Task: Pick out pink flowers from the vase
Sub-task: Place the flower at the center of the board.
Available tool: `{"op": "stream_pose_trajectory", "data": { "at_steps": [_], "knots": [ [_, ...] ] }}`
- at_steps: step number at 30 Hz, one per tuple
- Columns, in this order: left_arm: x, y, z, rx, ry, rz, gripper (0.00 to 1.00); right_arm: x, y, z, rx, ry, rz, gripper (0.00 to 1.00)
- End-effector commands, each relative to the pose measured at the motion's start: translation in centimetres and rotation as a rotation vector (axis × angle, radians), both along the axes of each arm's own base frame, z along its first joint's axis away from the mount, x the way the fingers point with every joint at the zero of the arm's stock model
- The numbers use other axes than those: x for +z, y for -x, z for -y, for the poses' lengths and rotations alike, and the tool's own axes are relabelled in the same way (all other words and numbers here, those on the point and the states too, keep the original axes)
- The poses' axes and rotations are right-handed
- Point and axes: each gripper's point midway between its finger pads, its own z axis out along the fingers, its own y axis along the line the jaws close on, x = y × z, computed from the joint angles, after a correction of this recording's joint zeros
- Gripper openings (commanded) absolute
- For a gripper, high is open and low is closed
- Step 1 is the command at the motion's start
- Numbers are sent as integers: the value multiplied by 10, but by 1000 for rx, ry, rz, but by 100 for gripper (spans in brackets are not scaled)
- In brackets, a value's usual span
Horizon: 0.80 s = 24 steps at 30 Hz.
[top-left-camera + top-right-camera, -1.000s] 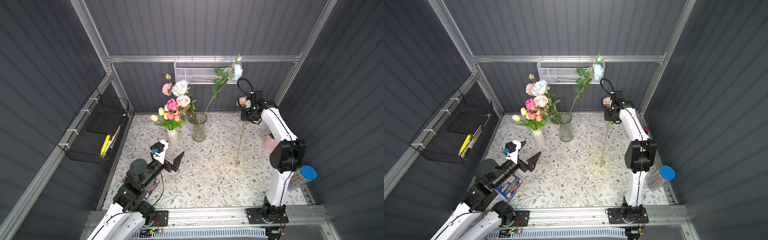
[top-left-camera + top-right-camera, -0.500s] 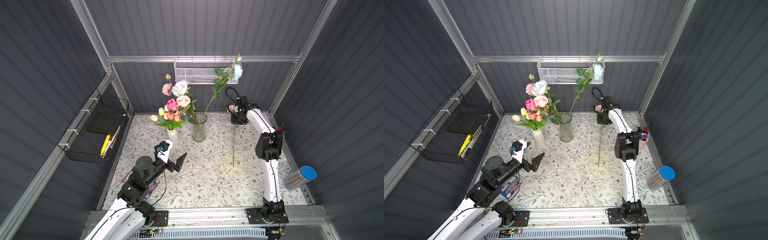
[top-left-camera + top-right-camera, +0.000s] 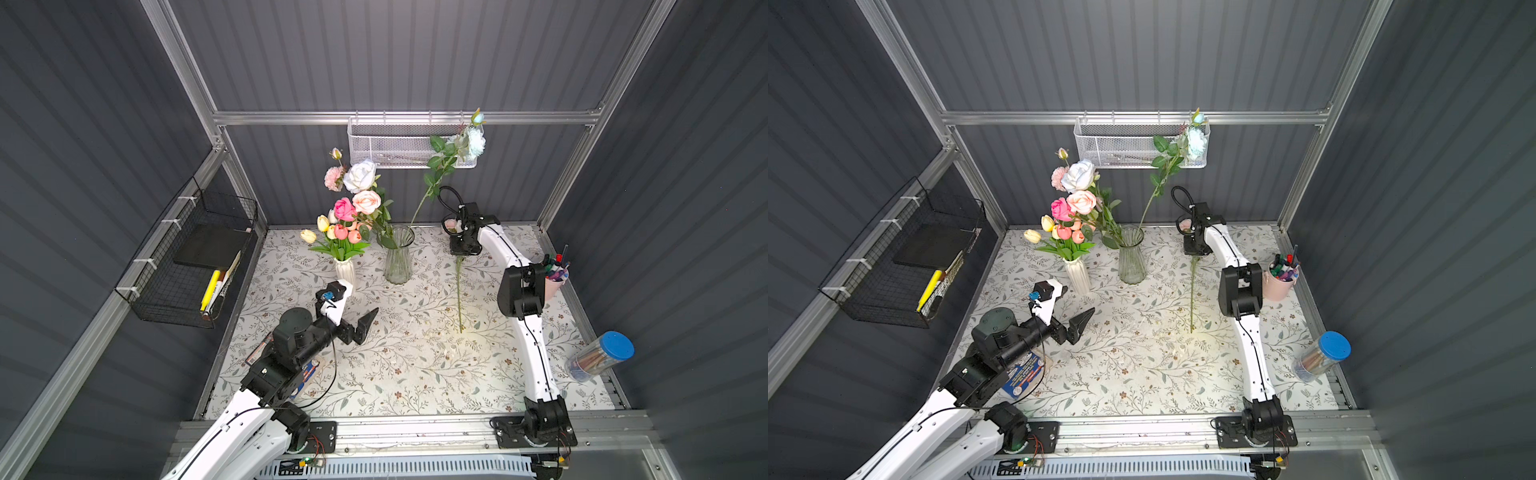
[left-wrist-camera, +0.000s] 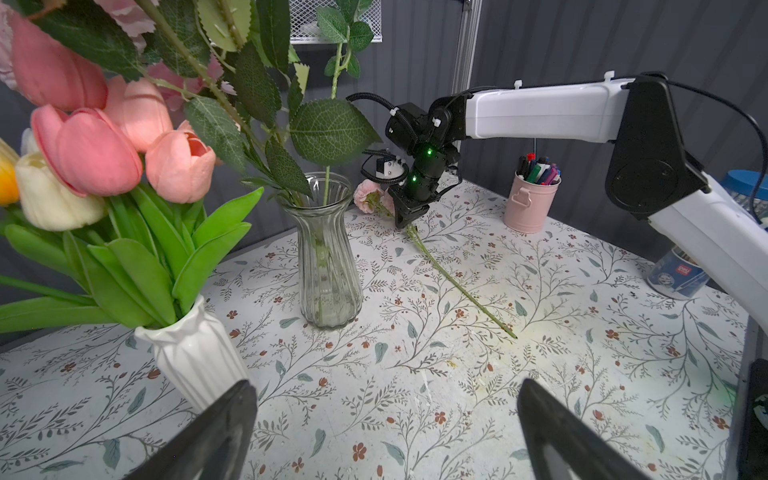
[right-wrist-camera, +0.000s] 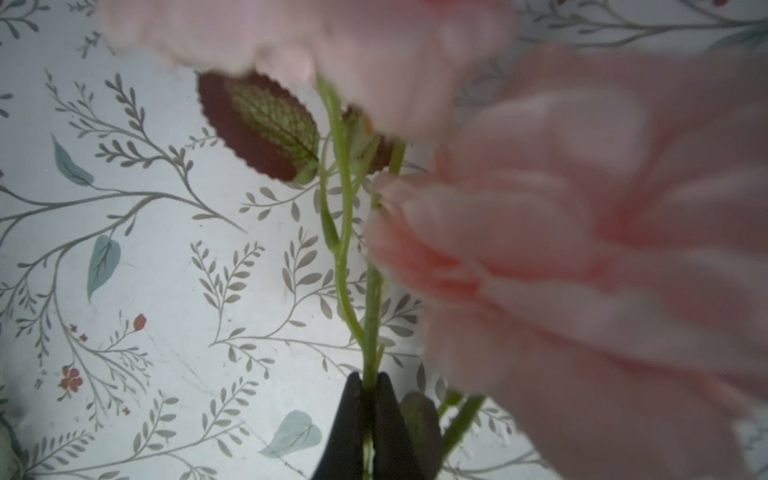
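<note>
Nearest the robot, in front of the glass vase (image 3: 398,259) and to its left, the left gripper (image 4: 386,388) hovers over the floral mat (image 3: 415,365) with its jaws spread wide and nothing between them. Just beyond it stands the white vase (image 3: 345,270) of tulips, its salmon-pink tulips (image 3: 348,235) untouched, close on the glass vase's left. To the right of the glass vase lies the flower now in hand. Its long green stem (image 3: 459,291) runs almost straight from front to back, and the cut end (image 3: 460,330) appears to rest on the mat in front of the vase. The upper end rises to the right gripper (image 3: 460,249), beside the vase on its right. That gripper is clenched on the stem just below the pale pink bloom (image 3: 451,225), which sticks out past it toward the back wall. The stem already slopes down toward the robot, so laying it flat should need only a short descent and a release. In the glass vase itself, the magenta rose (image 3: 344,208), a pink rose (image 3: 366,201) and a pale pink ruffled bloom (image 3: 333,178) have not yet been pulled, and all three lean left of its mouth. The right gripper seems nearer that mouth, but only the left one is free.
</note>
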Motion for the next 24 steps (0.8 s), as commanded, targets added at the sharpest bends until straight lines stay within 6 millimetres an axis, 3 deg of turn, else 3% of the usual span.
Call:
{"op": "stream_pose_trajectory", "data": {
  "at_steps": [1, 15, 16, 21, 24],
  "knots": [
    [1, 2, 5, -24, 14, -2, 99, 10, -9, 0, 6, -4, 43, 0],
    [5, 3, 2, -13, 21, 8, 99, 60, -1, 2, 5, -13, 87, 0],
    [6, 4, 1, -13, 22, 9, 99, 67, -7, 43, -2, 253, 136, 75],
    [7, 4, 0, -7, 24, 13, 99, 87, -3, 46, -47, 244, 183, 84],
    [8, 4, -1, -2, 25, 16, 99, 100, 1, 45, -62, 206, 212, 85]
  ]
}}
